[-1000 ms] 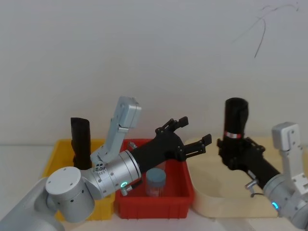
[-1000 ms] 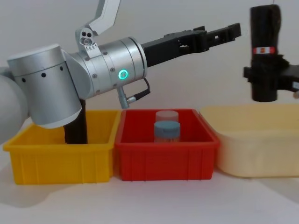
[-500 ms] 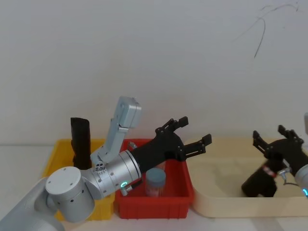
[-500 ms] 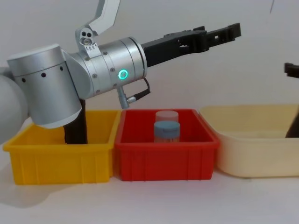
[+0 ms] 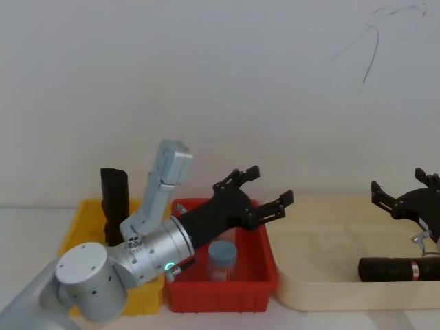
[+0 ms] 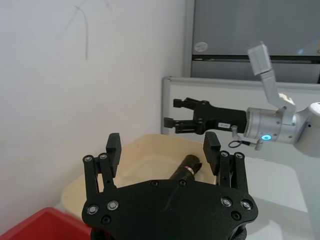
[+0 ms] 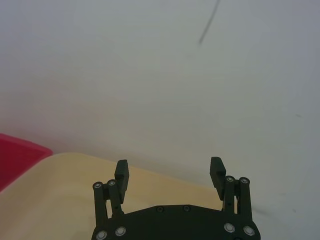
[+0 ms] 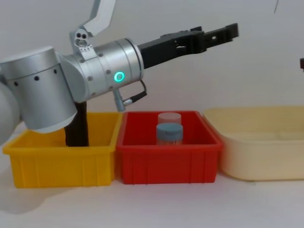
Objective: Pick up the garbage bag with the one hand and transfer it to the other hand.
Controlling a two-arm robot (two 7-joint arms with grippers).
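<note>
bag (image 5: pixel 392 269) flat in tub (image 5: pixel 302 292), long axis left-right | right claw (image 5: pixel 397 181) wide open, empty, just above it, way nearer | left claw (image 5: pixel 271 183) wide, empty, up by tub's left end

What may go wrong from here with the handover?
The garbage bag lies flat in the cream bin near its front wall; the open right gripper above might strike that wall while grasping. The roll might also roll away when touched. The open left gripper hovers over the red bin.

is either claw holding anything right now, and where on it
Nothing is held: the left claw and right claw are open; the bag lies in the tub.
</note>
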